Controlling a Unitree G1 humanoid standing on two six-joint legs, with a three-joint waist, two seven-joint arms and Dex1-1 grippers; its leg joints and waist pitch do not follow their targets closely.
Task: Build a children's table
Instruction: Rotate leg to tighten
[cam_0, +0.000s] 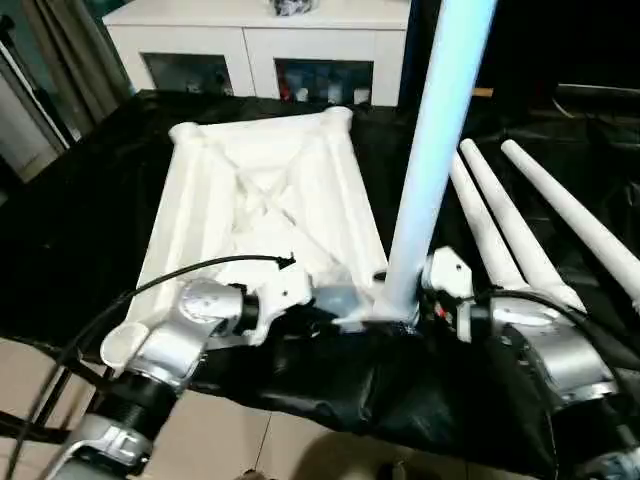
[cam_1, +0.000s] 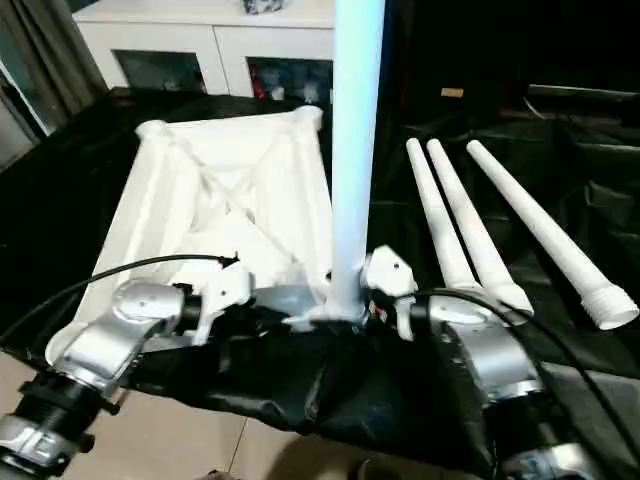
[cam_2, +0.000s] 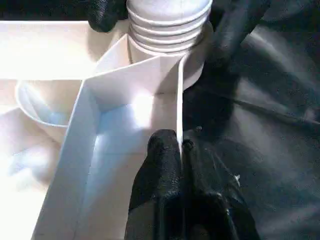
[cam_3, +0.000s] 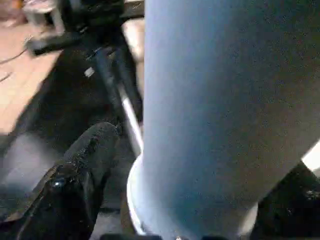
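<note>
While a black cloth (cam_0: 60, 250) is spread over the work surface, the white tabletop (cam_0: 250, 200) is seen lying upside down on it, ribbed underside up, with a white glass-door cabinet (cam_0: 260, 50) standing behind. One leg (cam_0: 435, 150) is held upright at the tabletop's near corner on the robot's right, its threaded end (cam_2: 167, 25) seated at the round corner socket (cam_2: 192, 70). Three more legs (cam_1: 470, 235) are laid side by side on the cloth to the right of the tabletop, well apart from the upright one, the outermost showing a threaded tip (cam_1: 612, 305). The upright leg is flanked low down by the right gripper (cam_3: 187, 200), whose black fingers (cam_3: 82, 170) are spread around it; whether they press on it cannot be told. The left gripper (cam_2: 181, 145) is clenched on the thin edge wall of the tabletop just beside that socket.
</note>
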